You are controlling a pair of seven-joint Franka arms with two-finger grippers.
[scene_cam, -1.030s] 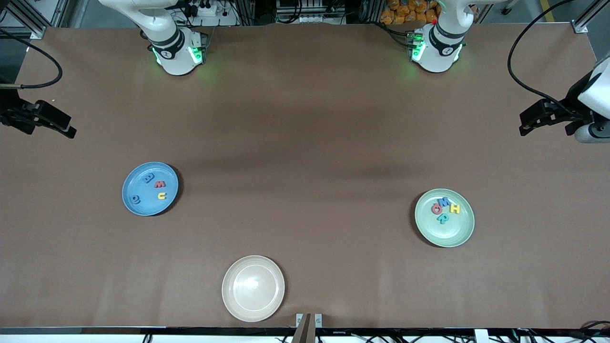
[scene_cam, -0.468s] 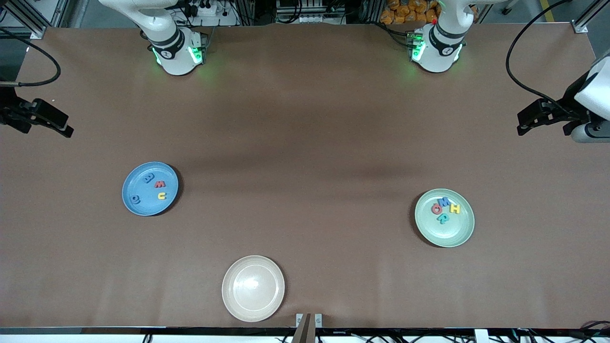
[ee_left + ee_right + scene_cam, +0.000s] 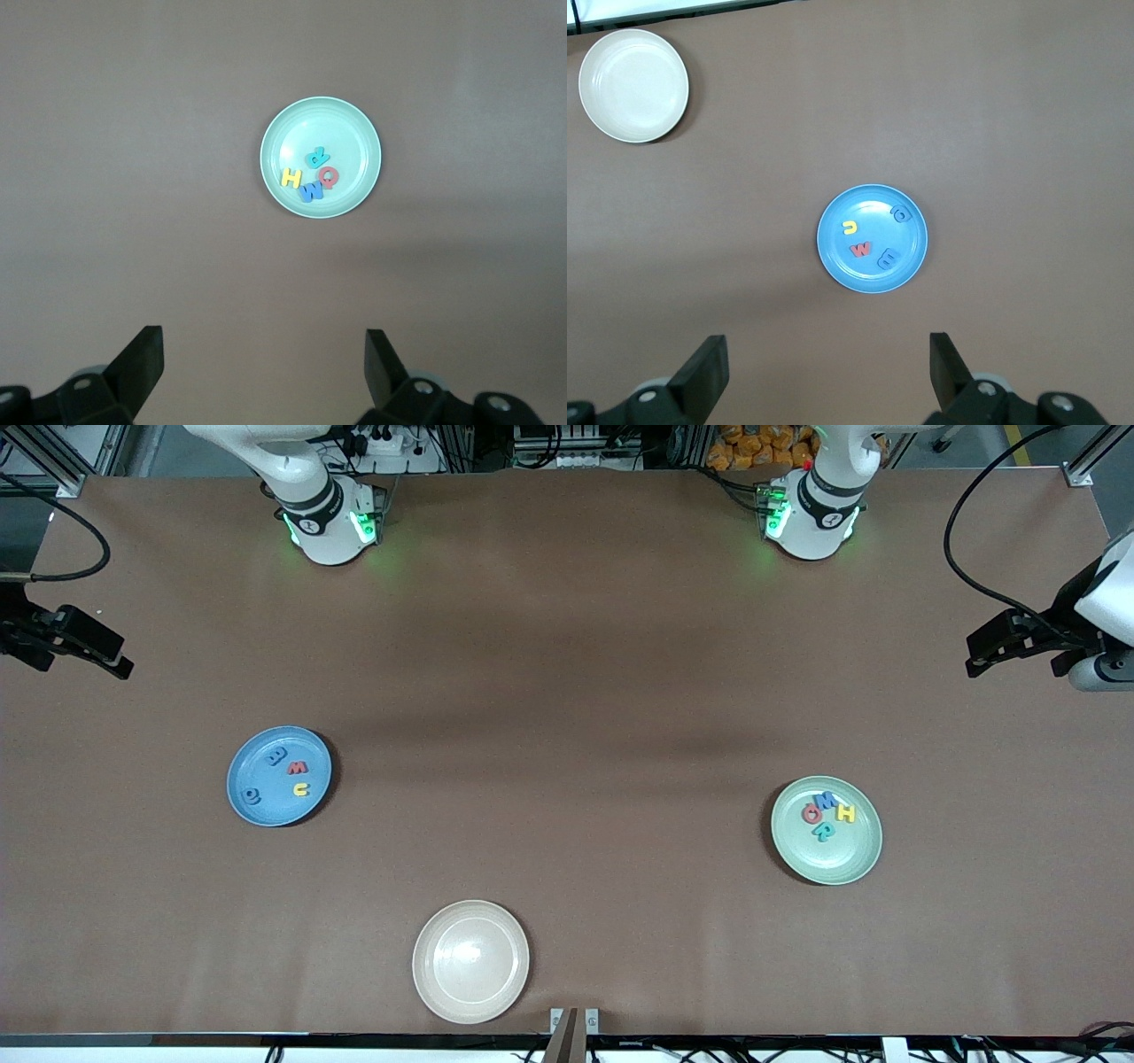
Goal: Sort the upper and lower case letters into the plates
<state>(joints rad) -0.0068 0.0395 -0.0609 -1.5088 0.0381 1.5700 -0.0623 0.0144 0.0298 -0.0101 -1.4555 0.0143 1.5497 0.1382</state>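
The sky blue plate (image 3: pixel 266 811) (image 3: pixel 873 205) holds several letters: a red one (image 3: pixel 297 768), a yellow one (image 3: pixel 301 789) and two blue ones. The pale mint green plate (image 3: pixel 834 864) (image 3: pixel 321 117) holds a red letter (image 3: pixel 811 812), a blue, a yellow (image 3: pixel 846 813) and a teal one. My right gripper (image 3: pixel 122 664) (image 3: pixel 829 367) hangs open and empty over bare table at the right arm's end. My left gripper (image 3: pixel 973 659) (image 3: pixel 264 363) hangs open and empty over bare table at the left arm's end. Both are well away from the plates.
A cream-beige plate (image 3: pixel 470 992) (image 3: pixel 633 124) with nothing in it lies near the table's front edge, nearer to the front camera than the blue plate. Black cables loop off both arms at the table's ends. Brown cloth covers the table.
My right gripper has hardly moved. The left gripper has hardly moved. Plates and letters lie as before.
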